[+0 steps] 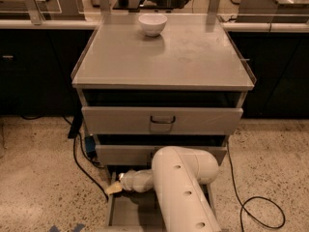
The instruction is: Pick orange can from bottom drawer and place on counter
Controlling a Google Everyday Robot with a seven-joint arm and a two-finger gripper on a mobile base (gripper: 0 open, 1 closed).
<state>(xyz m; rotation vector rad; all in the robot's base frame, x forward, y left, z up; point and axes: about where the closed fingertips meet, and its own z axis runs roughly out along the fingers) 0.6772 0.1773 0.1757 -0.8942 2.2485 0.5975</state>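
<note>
End effector (119, 184) sat in the bottom drawer (130, 211) at the orange can (111, 189); I could not tell its grip. Placement on the worktop (183, 57) was outstanding

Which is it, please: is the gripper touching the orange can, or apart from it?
Cannot tell. The camera view shows the gripper at the bottom drawer's left rim beside the orange can, but neither contact nor gap shows plainly.
</note>
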